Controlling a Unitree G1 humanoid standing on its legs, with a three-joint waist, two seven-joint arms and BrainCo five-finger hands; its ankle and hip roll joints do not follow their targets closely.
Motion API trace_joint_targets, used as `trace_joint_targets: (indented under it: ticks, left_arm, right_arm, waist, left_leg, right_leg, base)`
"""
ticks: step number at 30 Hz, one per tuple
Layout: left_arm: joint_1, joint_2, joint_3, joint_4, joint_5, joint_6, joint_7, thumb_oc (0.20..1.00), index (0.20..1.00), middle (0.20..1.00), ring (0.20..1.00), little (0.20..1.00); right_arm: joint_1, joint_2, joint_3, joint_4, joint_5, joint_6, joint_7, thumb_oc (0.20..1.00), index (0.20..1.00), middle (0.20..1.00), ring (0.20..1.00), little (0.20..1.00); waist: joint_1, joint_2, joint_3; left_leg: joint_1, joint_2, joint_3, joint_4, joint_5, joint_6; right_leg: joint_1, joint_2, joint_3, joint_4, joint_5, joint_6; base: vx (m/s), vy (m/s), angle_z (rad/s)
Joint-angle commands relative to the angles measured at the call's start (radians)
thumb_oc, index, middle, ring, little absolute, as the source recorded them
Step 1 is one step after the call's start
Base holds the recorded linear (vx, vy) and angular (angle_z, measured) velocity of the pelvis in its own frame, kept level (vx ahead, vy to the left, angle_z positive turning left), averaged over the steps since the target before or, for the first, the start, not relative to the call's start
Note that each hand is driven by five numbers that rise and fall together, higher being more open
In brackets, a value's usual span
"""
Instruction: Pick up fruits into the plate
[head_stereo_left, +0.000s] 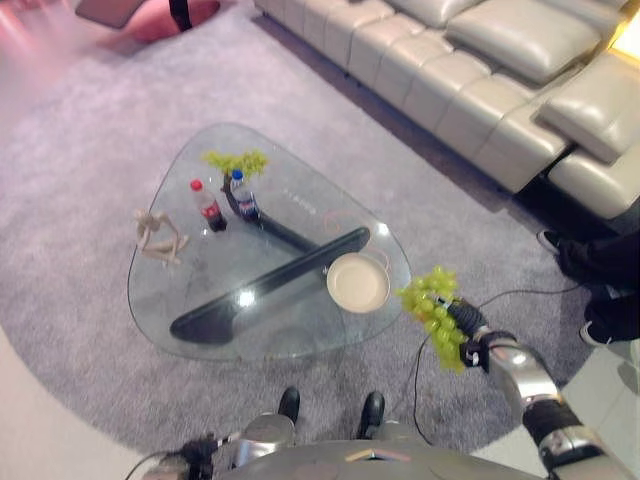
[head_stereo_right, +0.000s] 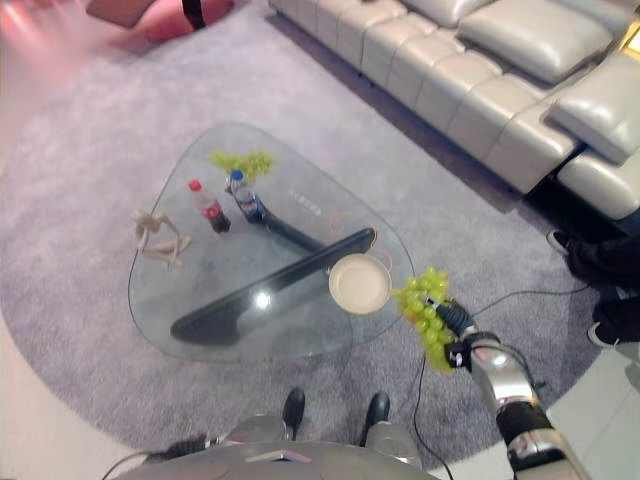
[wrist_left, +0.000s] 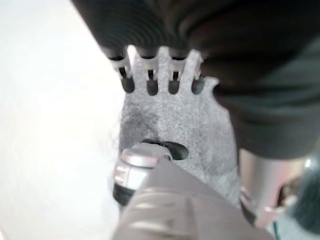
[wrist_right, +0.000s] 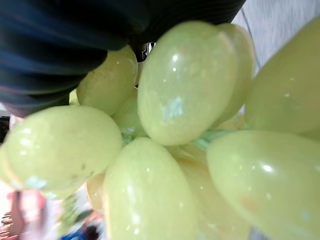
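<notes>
Right hand (head_stereo_left: 470, 335): lower right of frame, off the edge of the glass bench (head_stereo_left: 200, 300), closed around a bunch of green grapes (head_stereo_left: 432, 300).
Plate (head_stereo_left: 358, 283): cream, empty, on the bench's right corner, just left of the held grapes.
Second grape bunch (head_stereo_left: 237, 161): at the bench's far edge.
Two bottles (head_stereo_left: 208, 205): just below that bunch.
Left hand (wrist_left: 160, 75): fingers straight, relaxed, holding nothing.

No legible text, number or sign anywhere. Labels on the red-capped bottle (head_stereo_left: 208, 206) and the blue-capped bottle (head_stereo_left: 243, 196), both standing on the glass table (head_stereo_left: 200, 300) beyond the plate (head_stereo_left: 358, 283), too small to make out. Faint marks on the glass beside the bottles, unreadable.
</notes>
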Motion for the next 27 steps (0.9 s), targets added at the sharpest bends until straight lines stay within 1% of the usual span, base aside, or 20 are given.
trace_joint_targets:
  ticks: [1, 6, 9, 10, 14, 16, 19, 23, 27]
  left_arm:
    - [-0.080, 0.008, -0.066, -0.033, -0.019, -0.052, 0.020, 1.000, 1.000, 1.000, 1.000, 1.000]
    - [-0.139, 0.020, -0.141, -0.091, -0.071, -0.096, 0.036, 1.000, 1.000, 1.000, 1.000, 1.000]
    - [-0.162, 0.028, -0.167, -0.127, -0.082, -0.098, 0.053, 1.000, 1.000, 1.000, 1.000, 1.000]
    - [-0.171, 0.033, -0.180, -0.150, -0.096, -0.094, 0.062, 1.000, 1.000, 1.000, 1.000, 1.000]
    - [-0.178, 0.039, -0.203, -0.177, -0.115, -0.092, 0.076, 1.000, 1.000, 1.000, 1.000, 1.000]
    - [-0.180, 0.039, -0.205, -0.181, -0.118, -0.093, 0.079, 1.000, 1.000, 1.000, 1.000, 1.000]
    - [-0.178, 0.043, -0.208, -0.198, -0.135, -0.095, 0.087, 1.000, 1.000, 1.000, 1.000, 1.000]
    - [-0.179, 0.041, -0.207, -0.223, -0.152, -0.099, 0.095, 1.000, 1.000, 1.000, 1.000, 1.000]
    - [-0.173, 0.036, -0.213, -0.240, -0.162, -0.110, 0.101, 1.000, 1.000, 1.000, 1.000, 1.000]
  right_arm:
    - [-0.212, -0.093, 0.027, -0.043, -0.064, -0.032, -0.103, 0.200, 0.200, 0.200, 0.200, 0.200]
    - [-0.367, -0.177, 0.073, 0.005, -0.131, 0.010, -0.156, 0.200, 0.200, 0.200, 0.200, 0.200]
    - [-0.440, -0.207, 0.100, 0.029, -0.156, 0.031, -0.171, 0.200, 0.200, 0.200, 0.200, 0.200]
    - [-0.486, -0.216, 0.123, 0.045, -0.170, 0.047, -0.181, 0.200, 0.200, 0.200, 0.200, 0.200]
    - [-0.574, -0.223, 0.174, 0.099, -0.201, 0.064, -0.196, 0.200, 0.200, 0.200, 0.200, 0.200]
    - [-0.587, -0.225, 0.179, 0.105, -0.206, 0.068, -0.195, 0.200, 0.200, 0.200, 0.200, 0.200]
    - [-0.632, -0.226, 0.204, 0.131, -0.224, 0.083, -0.196, 0.200, 0.200, 0.200, 0.200, 0.200]
    - [-0.673, -0.207, 0.224, 0.153, -0.252, 0.108, -0.204, 0.200, 0.200, 0.200, 0.200, 0.200]
    - [-0.690, -0.194, 0.236, 0.161, -0.260, 0.117, -0.208, 0.200, 0.200, 0.200, 0.200, 0.200]
  waist:
    - [0.024, 0.027, 0.100]
    - [0.031, 0.060, 0.178]
    - [0.035, 0.072, 0.212]
    - [0.039, 0.079, 0.219]
    - [0.050, 0.093, 0.219]
    - [0.052, 0.096, 0.219]
    - [0.066, 0.102, 0.219]
    - [0.079, 0.109, 0.219]
    - [0.087, 0.114, 0.219]
  left_leg:
    - [-0.025, -0.022, 0.072, 0.080, -0.145, 0.022]
    - [-0.123, -0.031, 0.038, 0.115, -0.121, 0.011]
    - [-0.177, -0.037, 0.023, 0.146, -0.112, 0.008]
    - [-0.219, -0.040, 0.015, 0.162, -0.105, 0.006]
    - [-0.314, -0.044, 0.004, 0.193, -0.090, 0.003]
    - [-0.329, -0.045, 0.002, 0.195, -0.087, 0.003]
    - [-0.380, -0.048, 0.005, 0.210, -0.087, 0.003]
    - [-0.437, -0.054, 0.013, 0.229, -0.084, 0.003]
    - [-0.465, -0.058, 0.018, 0.239, -0.083, 0.004]
  right_leg:
    - [-0.033, 0.018, 0.045, 0.146, -0.125, -0.018]
    - [-0.111, 0.018, 0.022, 0.166, -0.121, -0.028]
    - [-0.161, 0.017, 0.010, 0.192, -0.121, -0.035]
    - [-0.202, 0.016, -0.001, 0.205, -0.120, -0.038]
    - [-0.300, 0.015, -0.021, 0.243, -0.122, -0.046]
    - [-0.316, 0.015, -0.023, 0.249, -0.123, -0.047]
    - [-0.378, 0.010, -0.029, 0.279, -0.129, -0.046]
    - [-0.442, 0.001, -0.034, 0.312, -0.130, -0.041]
    - [-0.478, -0.003, -0.034, 0.331, -0.132, -0.039]
  base:
    - [-0.18, -0.033, 0.12]
    - [-0.15, -0.021, 0.08]
    - [-0.13, -0.004, 0.15]
    - [-0.11, 0.009, 0.08]
    - [-0.09, 0.022, 0.07]
    - [-0.05, 0.018, 0.07]
    - [-0.05, 0.030, -0.02]
    - [-0.05, 0.048, 0.03]
    - [-0.04, 0.069, 0.07]
